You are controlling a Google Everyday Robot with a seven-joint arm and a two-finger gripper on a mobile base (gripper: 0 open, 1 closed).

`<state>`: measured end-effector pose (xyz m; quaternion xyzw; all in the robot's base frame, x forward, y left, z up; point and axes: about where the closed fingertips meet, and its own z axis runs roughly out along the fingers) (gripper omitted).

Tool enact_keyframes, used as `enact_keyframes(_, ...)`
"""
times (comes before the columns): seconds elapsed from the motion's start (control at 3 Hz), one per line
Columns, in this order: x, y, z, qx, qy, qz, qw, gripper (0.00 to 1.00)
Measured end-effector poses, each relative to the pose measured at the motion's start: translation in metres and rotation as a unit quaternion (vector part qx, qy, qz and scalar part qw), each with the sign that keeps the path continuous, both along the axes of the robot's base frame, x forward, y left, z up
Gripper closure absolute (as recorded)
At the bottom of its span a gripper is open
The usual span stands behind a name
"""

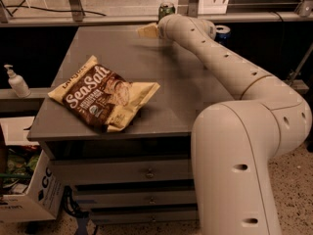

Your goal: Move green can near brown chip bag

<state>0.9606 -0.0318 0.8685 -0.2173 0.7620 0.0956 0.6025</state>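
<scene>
One green can stands upright at the far edge of the table, about midway along that edge, with its silver top showing. The gripper is over the table's far part, just on the near side of the can and a little to its left. It is open, but whether it touches the can cannot be told. The arm reaches across the table's right side from the bulky white base at the table's near right corner. A blue can peeps out behind the arm at the table's far right, and most of it is hidden.

The bag lies flat on the table's near left part with its "Sea Salt" lettering facing up. One pale corner reaches the table's left edge and its lower end is close to the front edge. It is well apart from the green can, with bare tabletop between them.

Drawers sit beneath the tabletop. A pump bottle stands on a ledge left of the table. A cardboard box sits on the floor below the table's near left corner.
</scene>
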Motion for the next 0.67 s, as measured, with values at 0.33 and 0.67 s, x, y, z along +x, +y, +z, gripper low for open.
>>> enact_keyframes(0.33, 0.014, -0.004, 0.000, -0.001, -0.018, -0.012, 0.9998, 0.18)
enact_keyframes(0.67, 0.021, -0.015, 0.000, -0.006, -0.030, -0.025, 0.9992, 0.41)
